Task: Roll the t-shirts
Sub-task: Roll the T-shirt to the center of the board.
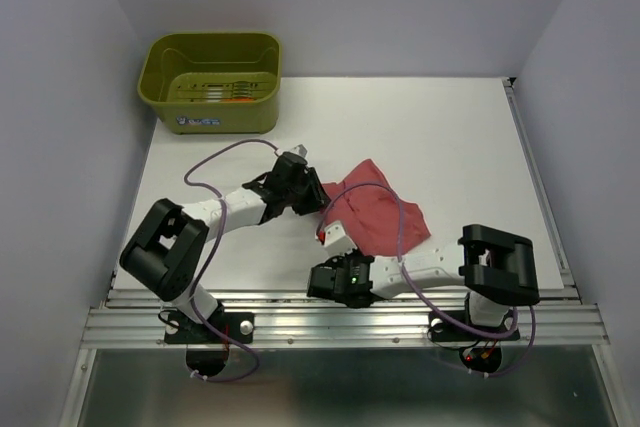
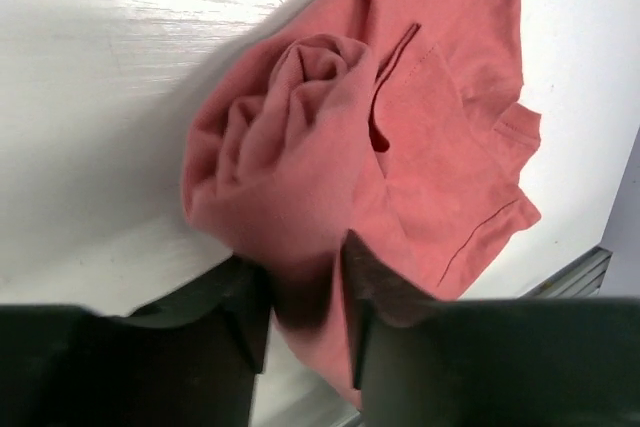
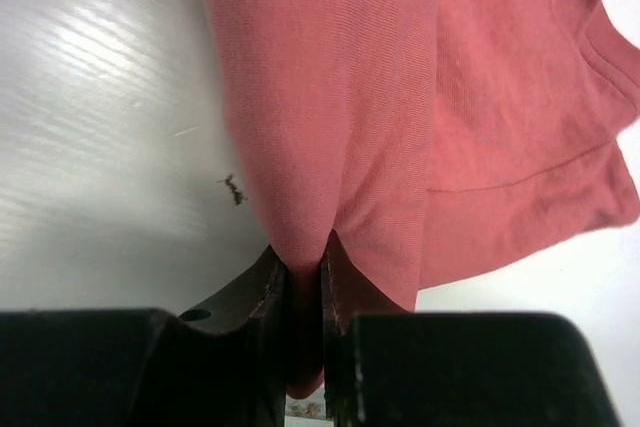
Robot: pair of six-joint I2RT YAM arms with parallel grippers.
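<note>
As seen from above, the rose t-shirt (image 1: 385, 217) lies near the front edge of the table (image 1: 450, 127), mostly flat.
Left wrist: left gripper (image 2: 305, 312) straddles a loosely rolled end, jaws part-spread; grip uncertain.
Right wrist: right gripper (image 3: 297, 287) pinches a fold tight.
Judgement: roll begun, most cloth left.

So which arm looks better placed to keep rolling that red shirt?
Probably the left: the left gripper sits at the rolled end of the t-shirt. The right gripper pinches a bunched fold at the roll's other end.
</note>
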